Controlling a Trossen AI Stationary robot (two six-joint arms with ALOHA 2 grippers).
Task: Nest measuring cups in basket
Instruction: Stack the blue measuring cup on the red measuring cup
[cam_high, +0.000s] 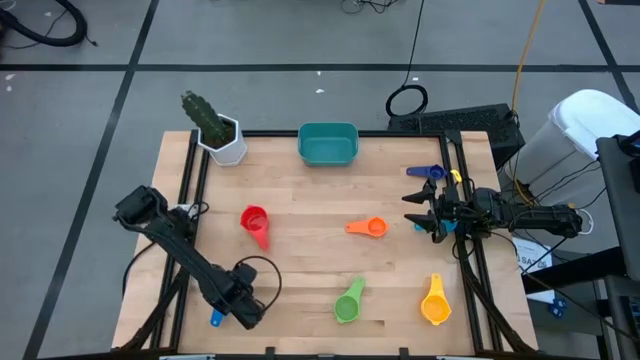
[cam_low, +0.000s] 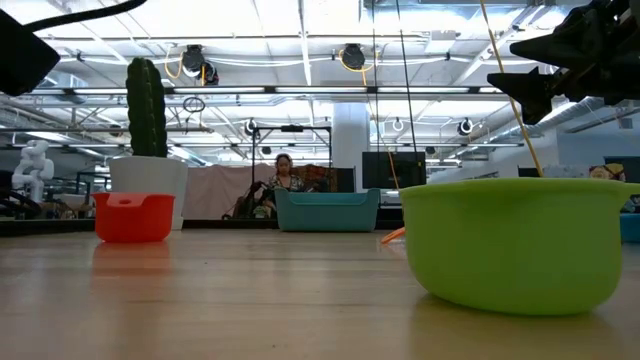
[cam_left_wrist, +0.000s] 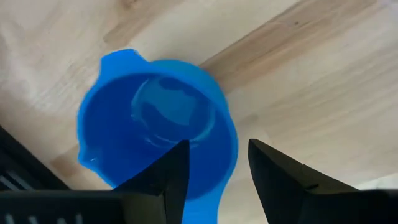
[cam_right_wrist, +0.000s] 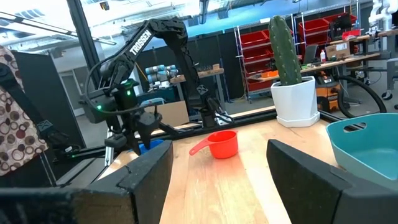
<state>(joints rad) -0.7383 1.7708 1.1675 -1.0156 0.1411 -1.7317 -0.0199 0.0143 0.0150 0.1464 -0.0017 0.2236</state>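
Observation:
A blue measuring cup (cam_left_wrist: 149, 118) lies mouth up on the wood near the table's near left corner; in the high view only a bit of it (cam_high: 215, 318) shows beside my left gripper (cam_high: 246, 308). That gripper (cam_left_wrist: 217, 168) hangs open just above it, one finger over the bowl and one outside the wall. My right gripper (cam_high: 416, 210) is open and holds nothing, raised above the table's right side (cam_low: 528, 62). The red (cam_high: 255, 222), orange (cam_high: 368, 227), green (cam_high: 348, 303), yellow (cam_high: 435, 303) and dark blue (cam_high: 425, 172) cups rest on the table. The teal basket (cam_high: 328, 144) stands at the far edge. My left gripper comes from above with its fingers (cam_left_wrist: 176, 167) on either side of the blue cup's wall (cam_left_wrist: 231, 149), close to where the handle starts. Whether they touch the wall I cannot tell. The cup sits on the table.
A white pot with a cactus (cam_high: 222, 137) stands at the far left corner, beside the basket. A light blue piece (cam_high: 448, 228) shows under my right wrist. Black rails (cam_high: 190, 170) run along both sides of the table. Bare wood lies between the basket and the scattered cups.

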